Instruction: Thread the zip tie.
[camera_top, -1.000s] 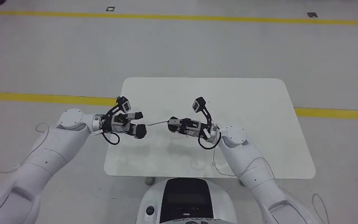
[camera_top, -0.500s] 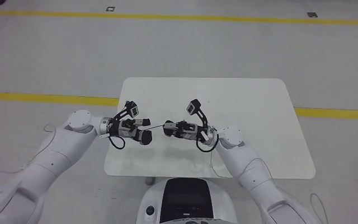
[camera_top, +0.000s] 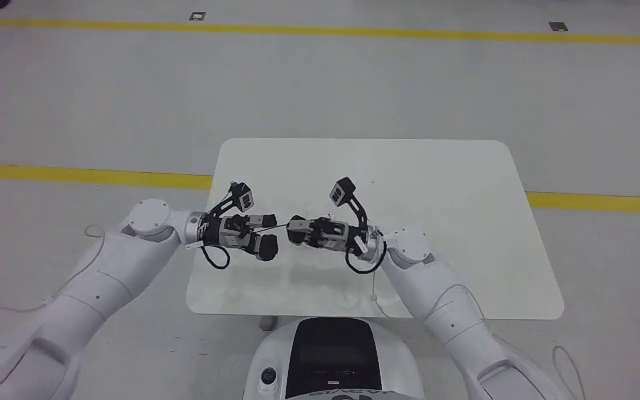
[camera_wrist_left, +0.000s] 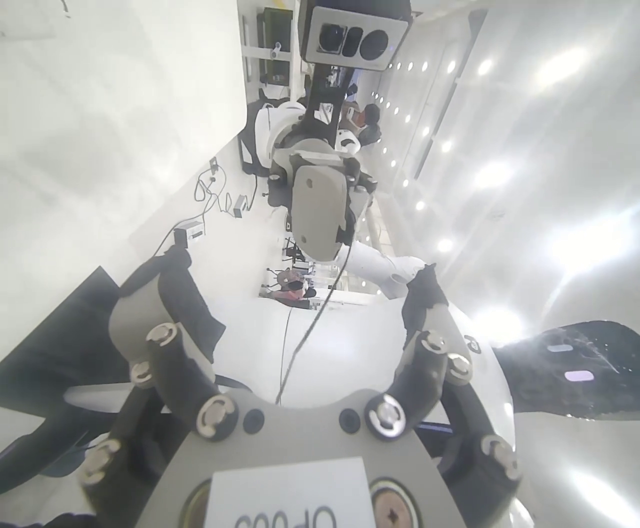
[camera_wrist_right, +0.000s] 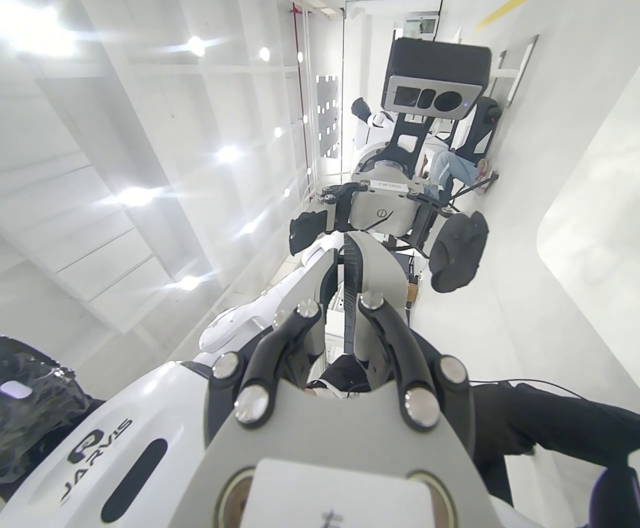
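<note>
Hovering above the white counter (camera_top: 450, 180), the two arms meet tip to tip over its left half, toward the robot's side. The right end effector (camera_wrist_right: 345, 247) has its fingers pressed together and pinches the thin black zip tie (camera_wrist_left: 320, 312). The zip tie runs through the air from there to the left end effector (camera_wrist_left: 300, 265). Its two black-padded fingers (camera_wrist_left: 170, 295) are spread wide, and the strap passes between them toward the palm. Whether it touches the palm, I cannot tell.
</note>
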